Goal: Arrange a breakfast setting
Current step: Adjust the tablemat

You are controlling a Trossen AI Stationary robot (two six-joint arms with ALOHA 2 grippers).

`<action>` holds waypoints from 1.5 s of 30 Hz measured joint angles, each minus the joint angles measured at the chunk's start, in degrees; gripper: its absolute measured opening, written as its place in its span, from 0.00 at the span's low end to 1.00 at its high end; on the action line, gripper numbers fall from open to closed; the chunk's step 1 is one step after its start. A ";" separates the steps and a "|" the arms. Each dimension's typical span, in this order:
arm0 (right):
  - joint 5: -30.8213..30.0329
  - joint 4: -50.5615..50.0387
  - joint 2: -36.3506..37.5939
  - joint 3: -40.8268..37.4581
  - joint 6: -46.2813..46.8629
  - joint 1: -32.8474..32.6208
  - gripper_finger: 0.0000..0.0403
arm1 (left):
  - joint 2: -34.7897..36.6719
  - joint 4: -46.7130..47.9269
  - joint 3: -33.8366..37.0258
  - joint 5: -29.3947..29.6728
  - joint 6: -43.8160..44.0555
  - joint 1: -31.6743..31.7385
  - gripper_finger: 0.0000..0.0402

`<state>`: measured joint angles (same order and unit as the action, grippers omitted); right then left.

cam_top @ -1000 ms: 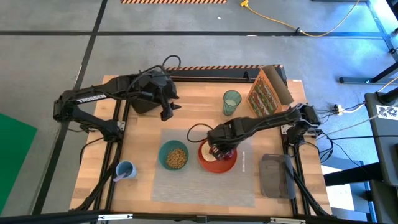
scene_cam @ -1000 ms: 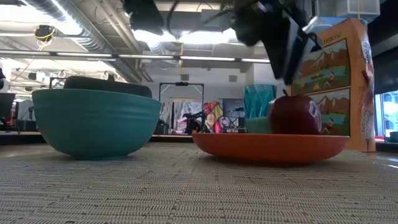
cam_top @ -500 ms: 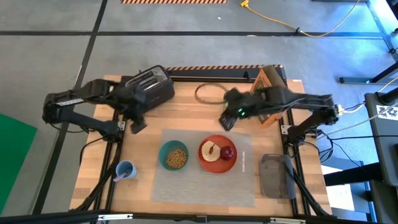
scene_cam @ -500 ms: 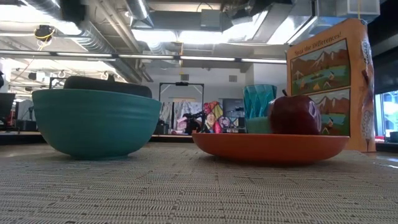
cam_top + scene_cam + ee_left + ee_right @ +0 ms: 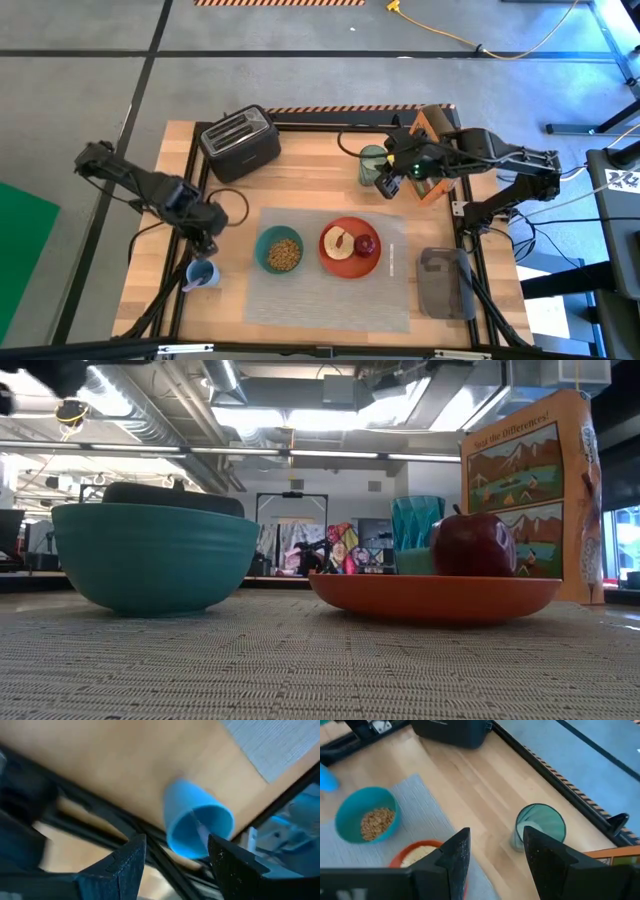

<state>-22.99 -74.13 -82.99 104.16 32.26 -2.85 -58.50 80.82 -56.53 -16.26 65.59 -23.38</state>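
The woven grey placemat [image 5: 330,270] already carries the ribbed teal bowl [image 5: 279,250] of cereal and the orange-red plate [image 5: 350,250], on which toast [image 5: 339,243] and a glossy apple [image 5: 367,244] are laid. The fluted green glass [image 5: 373,165] is left off the mat, approached by the right gripper [image 5: 386,186], spread empty. The left gripper [image 5: 205,240], also spread, is held above a blue cup [image 5: 201,273] containing the utensil [image 5: 202,830].
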 joint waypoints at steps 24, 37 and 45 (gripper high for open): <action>7.52 3.50 -8.29 0.09 -21.29 17.94 0.43 | 0.03 -24.39 -2.60 15.60 18.11 -0.46 0.52; 19.37 4.08 -12.81 0.22 -25.42 21.06 0.43 | -6.41 -21.09 -2.64 26.99 -5.67 7.05 0.52; 17.97 4.14 -7.69 0.28 -21.87 20.44 0.43 | -16.31 -24.81 -2.62 25.76 -25.22 24.32 0.52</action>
<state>-5.02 -69.99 -90.68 104.44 10.39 17.58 -74.81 56.01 -59.16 9.50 40.37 0.94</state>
